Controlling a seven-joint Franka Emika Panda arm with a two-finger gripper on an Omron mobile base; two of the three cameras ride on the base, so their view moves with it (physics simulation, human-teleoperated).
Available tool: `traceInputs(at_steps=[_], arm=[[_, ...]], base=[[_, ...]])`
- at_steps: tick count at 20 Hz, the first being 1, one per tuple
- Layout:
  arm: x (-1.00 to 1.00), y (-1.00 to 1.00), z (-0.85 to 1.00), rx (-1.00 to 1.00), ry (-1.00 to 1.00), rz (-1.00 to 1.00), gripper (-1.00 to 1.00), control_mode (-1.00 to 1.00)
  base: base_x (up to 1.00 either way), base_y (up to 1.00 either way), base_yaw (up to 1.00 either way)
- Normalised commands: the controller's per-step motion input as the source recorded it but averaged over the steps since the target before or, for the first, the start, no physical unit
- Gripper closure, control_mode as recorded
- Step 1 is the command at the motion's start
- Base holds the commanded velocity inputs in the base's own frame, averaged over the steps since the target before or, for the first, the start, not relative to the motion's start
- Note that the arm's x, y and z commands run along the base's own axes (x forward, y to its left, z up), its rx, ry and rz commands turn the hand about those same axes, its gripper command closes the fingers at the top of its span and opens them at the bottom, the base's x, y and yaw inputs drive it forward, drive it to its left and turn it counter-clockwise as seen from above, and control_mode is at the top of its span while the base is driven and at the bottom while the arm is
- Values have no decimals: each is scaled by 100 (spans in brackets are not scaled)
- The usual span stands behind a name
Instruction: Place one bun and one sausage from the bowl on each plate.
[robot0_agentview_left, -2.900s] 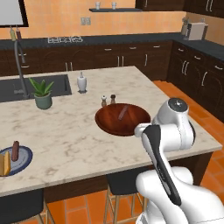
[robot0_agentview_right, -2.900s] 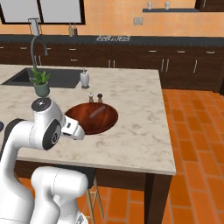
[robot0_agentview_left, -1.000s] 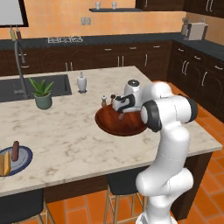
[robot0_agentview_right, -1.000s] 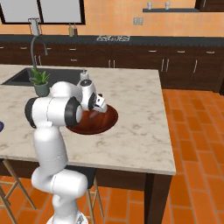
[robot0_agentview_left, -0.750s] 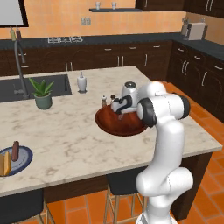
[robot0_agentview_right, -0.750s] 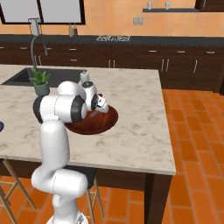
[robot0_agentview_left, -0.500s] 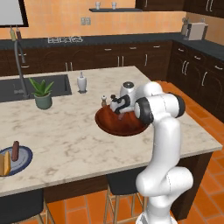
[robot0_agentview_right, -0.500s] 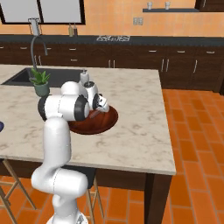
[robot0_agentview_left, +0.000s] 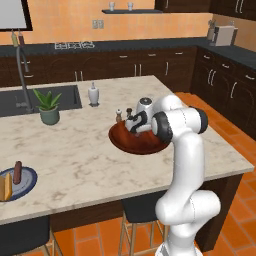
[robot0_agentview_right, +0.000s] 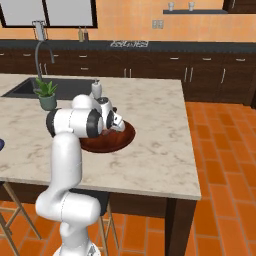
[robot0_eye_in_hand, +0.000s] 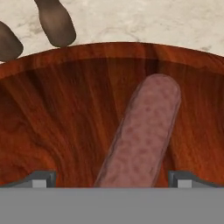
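The wooden bowl sits near the island's right side. My gripper is down inside it, open. A reddish-brown sausage lies on the bowl floor, its near end between the two fingertips, neither of which touches it. At the island's front left a dark blue plate holds a bun and a second sausage side by side.
Two small shakers stand just behind the bowl's far rim. A potted plant and a white dispenser stand by the sink. Bar stools tuck under the island's near edge.
The arm has swung up from beside the base and reached over the bowl. Over the last second the hand crept a little left and lower into the bowl, jaws open throughout.
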Motion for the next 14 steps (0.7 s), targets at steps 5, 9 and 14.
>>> traceInputs(at_steps=[5,9,14], arm=[[-2,0,-1,0,-2,0,100,-100],[-35,0,5,0,-3,0,100,-100],[-73,0,79,0,-7,1,100,-100]], base=[[0,0,0],[0,0,0],[0,0,0]])
